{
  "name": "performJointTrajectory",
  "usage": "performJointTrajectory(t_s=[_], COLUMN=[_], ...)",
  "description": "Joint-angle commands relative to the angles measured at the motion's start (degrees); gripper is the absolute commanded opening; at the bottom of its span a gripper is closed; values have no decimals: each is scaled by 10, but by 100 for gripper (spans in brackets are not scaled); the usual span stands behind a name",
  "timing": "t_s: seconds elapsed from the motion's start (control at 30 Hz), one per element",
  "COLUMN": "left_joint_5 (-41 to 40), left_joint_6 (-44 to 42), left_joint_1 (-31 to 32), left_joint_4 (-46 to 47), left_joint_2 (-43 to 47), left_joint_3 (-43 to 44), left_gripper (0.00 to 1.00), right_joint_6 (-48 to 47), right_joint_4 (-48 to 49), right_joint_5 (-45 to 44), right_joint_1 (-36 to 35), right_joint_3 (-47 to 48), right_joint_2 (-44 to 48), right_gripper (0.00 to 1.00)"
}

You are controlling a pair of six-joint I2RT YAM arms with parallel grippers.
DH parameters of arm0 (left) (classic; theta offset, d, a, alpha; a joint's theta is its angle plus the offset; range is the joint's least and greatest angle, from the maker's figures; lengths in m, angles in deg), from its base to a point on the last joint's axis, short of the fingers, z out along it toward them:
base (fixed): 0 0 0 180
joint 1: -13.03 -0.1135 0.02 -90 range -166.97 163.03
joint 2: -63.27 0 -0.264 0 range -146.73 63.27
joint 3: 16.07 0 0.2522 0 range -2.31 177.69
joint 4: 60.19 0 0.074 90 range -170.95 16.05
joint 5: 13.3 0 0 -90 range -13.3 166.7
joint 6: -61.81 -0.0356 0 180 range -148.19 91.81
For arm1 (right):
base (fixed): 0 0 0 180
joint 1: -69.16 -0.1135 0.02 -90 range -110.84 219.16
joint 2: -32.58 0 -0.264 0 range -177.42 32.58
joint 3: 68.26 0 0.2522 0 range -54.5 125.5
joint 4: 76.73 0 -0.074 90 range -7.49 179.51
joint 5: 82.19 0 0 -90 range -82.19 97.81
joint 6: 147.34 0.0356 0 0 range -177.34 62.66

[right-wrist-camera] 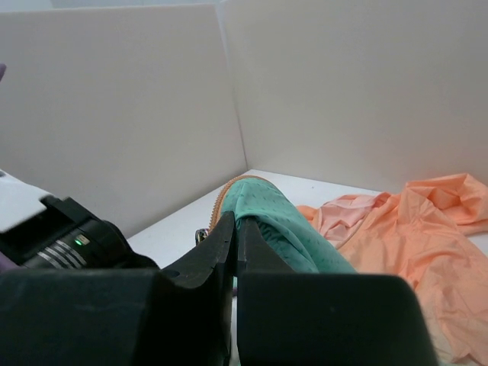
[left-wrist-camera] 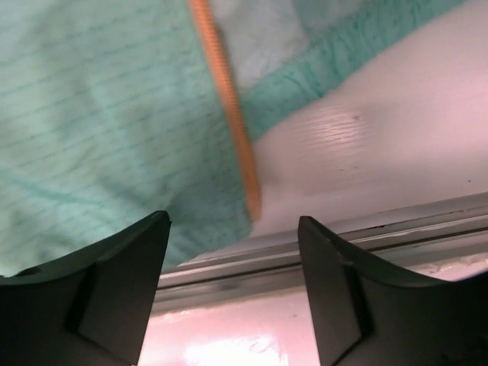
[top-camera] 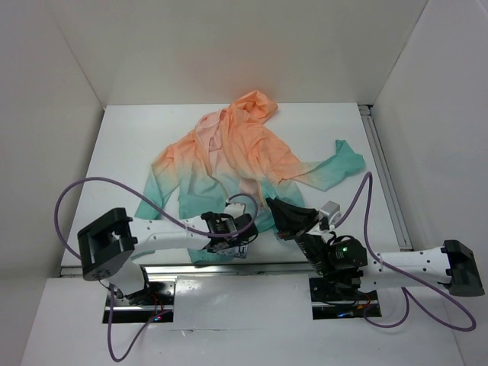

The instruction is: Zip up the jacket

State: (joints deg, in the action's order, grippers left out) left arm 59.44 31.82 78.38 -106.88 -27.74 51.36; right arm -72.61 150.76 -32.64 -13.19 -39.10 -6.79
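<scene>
One arm sits nearer: left claw (left-wrist-camera: 232,223) gapes wide at the jacket (top-camera: 229,152) hem, zipper tape (left-wrist-camera: 226,107) running lengthwise away between its jaws; right claw (right-wrist-camera: 235,229) pinches teal hem

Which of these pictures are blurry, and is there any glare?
Left wrist view: jacket and zipper soft, close to the lens, with glare on the table. Right wrist view: right gripper blurred, jacket beyond sharper. Top view: evenly lit, sharp.

Mid counter (top-camera: 126,149) taken up by jacket (top-camera: 229,156); bare strips left and right. White walls (top-camera: 229,46) shut three sides. At near hem, left pincer (top-camera: 245,238) and right pincer (top-camera: 273,207) crowd together.
</scene>
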Motion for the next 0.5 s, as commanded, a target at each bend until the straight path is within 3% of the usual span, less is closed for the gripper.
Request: performJointTrajectory(t_s=[0.0,0.23,0.47], left_joint_5=[-57,-81,-69], left_joint_6=[34,50,71], left_joint_1=[0,0,0], left_joint_4=[-49,-55,-66], left_joint_2=[64,94,59], left_joint_3=[-15,-39,-39], left_gripper=[82,83,74], right_joint_6=[0,5,5], right_joint_4=[9,9,-2], right_joint_5=[-8,-8,-8], right_joint_1=[2,2,2], right_joint_3=[6,6,6], right_joint_2=[-1,-1,4], right_gripper=[0,0,0])
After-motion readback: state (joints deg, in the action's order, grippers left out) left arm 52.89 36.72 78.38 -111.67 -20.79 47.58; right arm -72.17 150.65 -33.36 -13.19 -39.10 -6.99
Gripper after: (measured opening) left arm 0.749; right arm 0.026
